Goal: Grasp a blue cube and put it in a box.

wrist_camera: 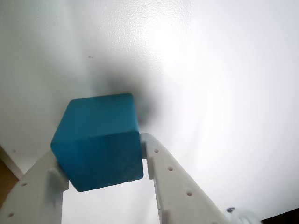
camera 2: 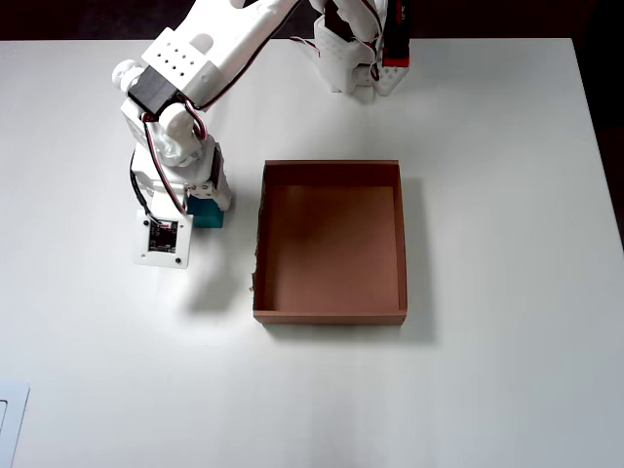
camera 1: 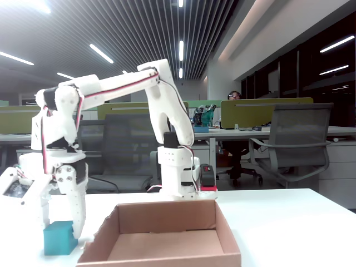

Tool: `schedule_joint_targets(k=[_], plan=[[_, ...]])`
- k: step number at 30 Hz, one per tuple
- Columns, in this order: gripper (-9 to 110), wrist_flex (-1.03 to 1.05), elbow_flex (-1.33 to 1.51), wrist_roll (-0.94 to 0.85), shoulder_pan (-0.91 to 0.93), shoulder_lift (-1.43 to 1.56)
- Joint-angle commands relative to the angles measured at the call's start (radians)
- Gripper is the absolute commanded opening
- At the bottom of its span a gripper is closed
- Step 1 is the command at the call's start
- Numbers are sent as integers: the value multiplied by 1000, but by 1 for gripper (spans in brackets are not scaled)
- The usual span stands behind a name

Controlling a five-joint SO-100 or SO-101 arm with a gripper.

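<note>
The blue cube (wrist_camera: pixel 98 140) fills the lower left of the wrist view, pinched between my gripper's (wrist_camera: pixel 99 151) two white fingers, which touch its left and right faces. In the fixed view the cube (camera 1: pixel 59 237) rests on the white table at far left, with the gripper (camera 1: pixel 61 228) straddling it from above. From overhead only a sliver of the cube (camera 2: pixel 209 214) shows under the gripper (camera 2: pixel 200 205). The brown cardboard box (camera 2: pixel 331 317) lies open and empty just right of the cube. Its near wall (camera 1: pixel 167 260) fills the bottom of the fixed view.
The arm's base (camera 2: pixel 356 58) stands at the table's far edge, behind the box. A white flat object (camera 2: pixel 10 419) pokes in at the overhead view's bottom-left corner. Office desks and chairs lie beyond the table in the fixed view.
</note>
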Motion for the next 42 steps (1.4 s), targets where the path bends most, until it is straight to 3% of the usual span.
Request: schedule_joint_targets(k=[1, 28, 35, 42], plan=[[14, 3, -17, 6, -12, 48], [14, 296, -209, 241, -152, 318], [14, 367, -210, 325, -256, 414], [14, 437, -206, 532, -472, 482]])
